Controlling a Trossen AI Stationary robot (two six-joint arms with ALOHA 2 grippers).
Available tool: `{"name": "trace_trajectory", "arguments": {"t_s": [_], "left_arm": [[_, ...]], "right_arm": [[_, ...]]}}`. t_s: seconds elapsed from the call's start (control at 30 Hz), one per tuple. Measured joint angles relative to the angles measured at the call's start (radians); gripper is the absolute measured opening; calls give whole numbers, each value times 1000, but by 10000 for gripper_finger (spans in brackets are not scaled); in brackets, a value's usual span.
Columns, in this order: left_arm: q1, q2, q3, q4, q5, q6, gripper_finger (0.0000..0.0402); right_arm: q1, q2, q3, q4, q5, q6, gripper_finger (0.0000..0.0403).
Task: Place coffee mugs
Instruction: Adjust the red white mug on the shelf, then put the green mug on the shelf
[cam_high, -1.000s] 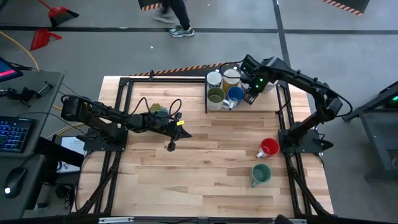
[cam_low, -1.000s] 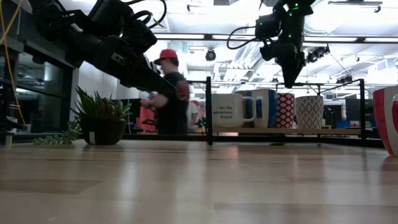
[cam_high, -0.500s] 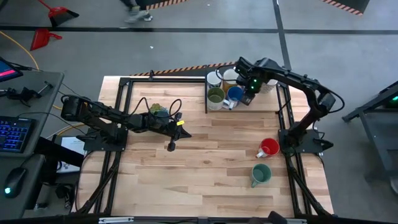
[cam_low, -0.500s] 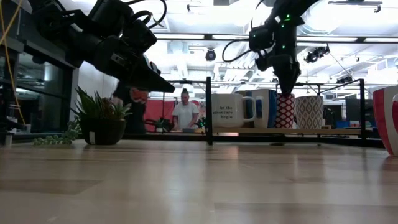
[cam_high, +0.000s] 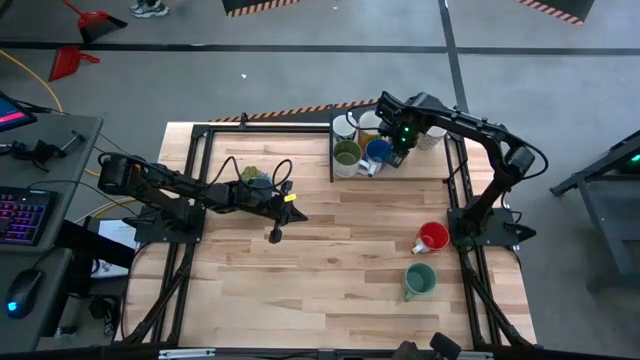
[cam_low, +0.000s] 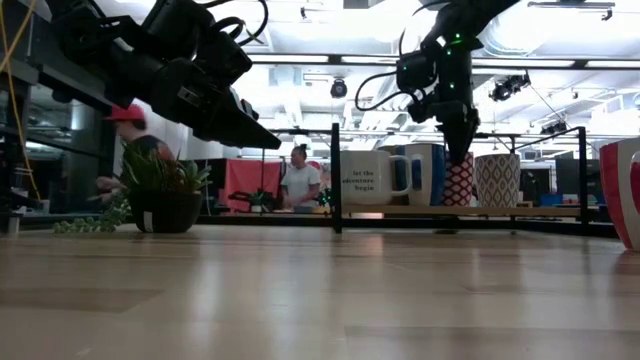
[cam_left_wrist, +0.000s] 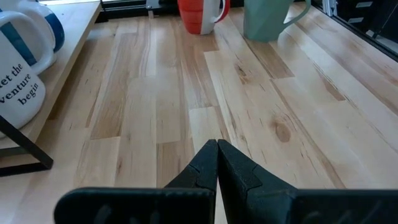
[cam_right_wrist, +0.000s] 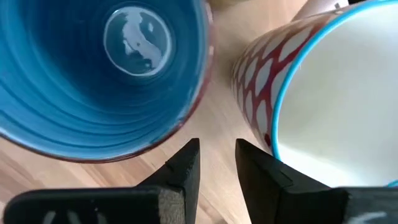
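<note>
Blue-glazed mug (cam_right_wrist: 118, 68) beside right tool (cam_right_wrist: 214, 158), red-patterned mug (cam_right_wrist: 323, 87) opposite.

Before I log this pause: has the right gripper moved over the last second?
Yes. The right gripper has moved down a little beside the blue mug on the rack.

The right gripper (cam_high: 394, 152) now sits lower over the mugs on the rack (cam_high: 332, 150) than a second ago, its tip down between the blue mug (cam_right_wrist: 93, 74) and the red-patterned mug (cam_right_wrist: 323, 93). Behind the table, a person in a red cap (cam_low: 128, 150) has moved from beside the rack to behind the plant (cam_low: 165, 190).
</note>
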Motion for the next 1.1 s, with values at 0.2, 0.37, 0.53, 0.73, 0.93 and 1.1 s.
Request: {"name": "trace_trajectory", "arguments": {"t_s": [0.2,0.37,0.53,0.73,0.93,1.1], "left_arm": [[0,0,0,-1,0,0,0],[0,0,0,-1,0,-1,0],[0,0,0,-1,0,-1,0],[0,0,0,-1,0,-1,0],[0,0,0,-1,0,-1,0],[0,0,0,-2,0,-2,0]], "right_arm": [[-23,0,0,2,4,0,94],[-40,0,0,2,5,-3,94],[-54,0,0,12,4,-8,94],[-60,0,0,15,8,-18,94],[-63,0,0,15,19,-18,94],[-66,0,0,-10,26,-15,94]]}}
